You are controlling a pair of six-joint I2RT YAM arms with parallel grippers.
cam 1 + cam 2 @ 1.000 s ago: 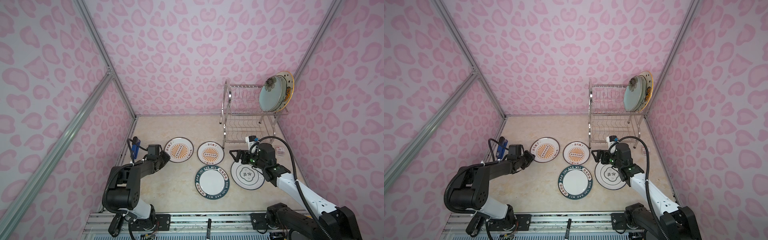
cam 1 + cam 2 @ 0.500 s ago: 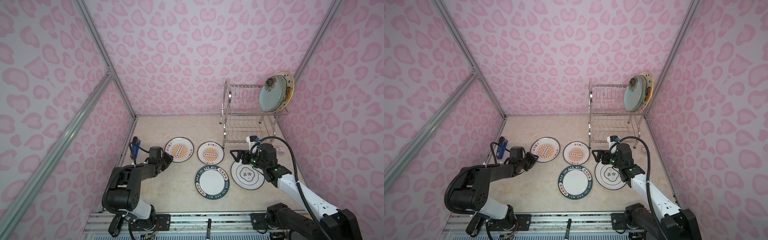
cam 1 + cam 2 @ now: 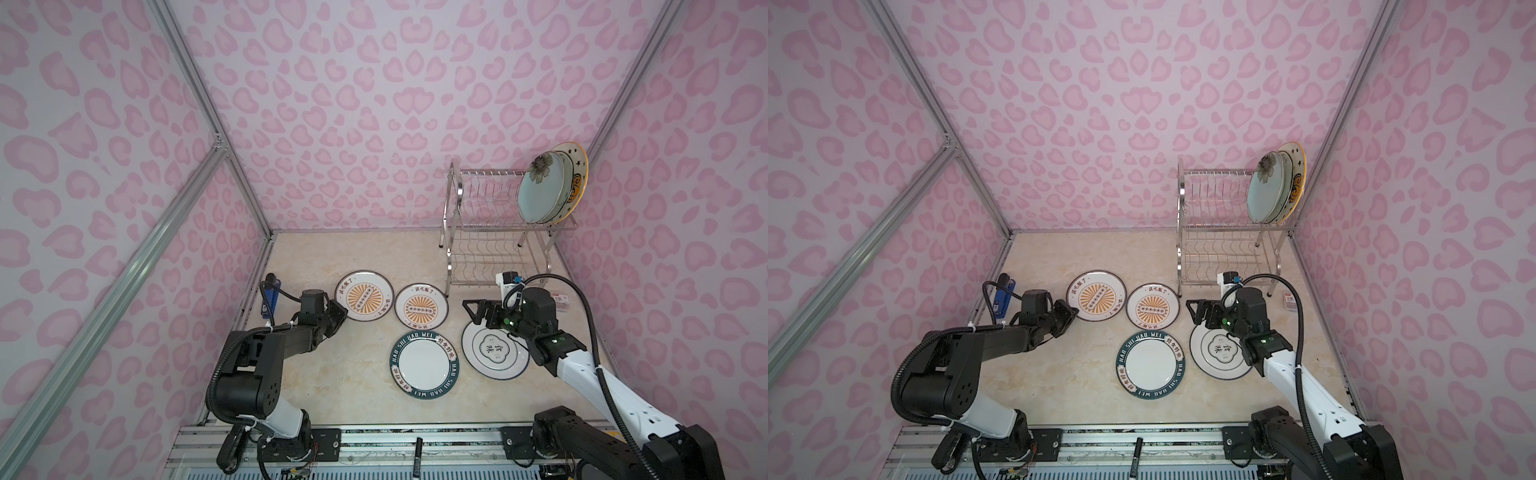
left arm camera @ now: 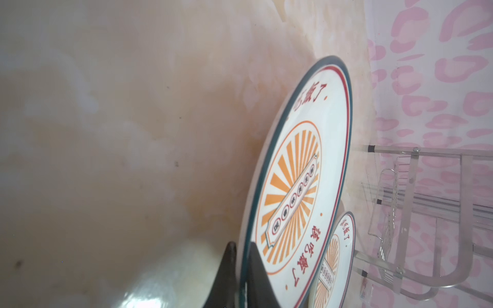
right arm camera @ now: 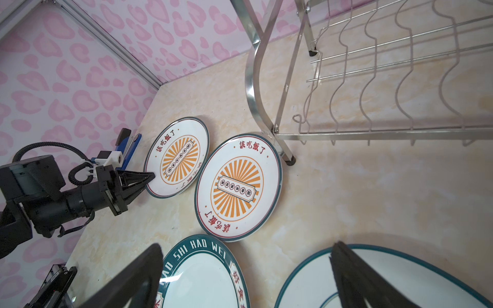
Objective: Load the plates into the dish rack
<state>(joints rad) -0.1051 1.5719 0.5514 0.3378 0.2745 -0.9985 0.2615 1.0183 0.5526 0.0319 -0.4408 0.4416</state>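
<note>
Pale lilac walls printed with pink heart-like blotches (image 3: 374,104) are closing in the space on three sides. Silvery aluminium frame bars (image 3: 124,291) are running up the corners and slanting across the left wall. A glossy cream marble-look floor (image 3: 353,253) is lying below, catching soft, even light, and a ribbed metal rail (image 3: 374,434) is edging its near side.

Tabletop (image 3: 365,249): cream, marbled surface. Four plates lie face up on it. The left sunburst plate (image 3: 364,295) and right sunburst plate (image 3: 421,309) are just beside each other. The teal lettered plate (image 3: 424,364) and emblem plate (image 3: 490,353) are nearer the front. The dish rack (image 3: 490,249) stands rear right. A blue tool (image 3: 272,296) lies at the left edge, and a small packet (image 3: 561,300) near the right wall.
</note>
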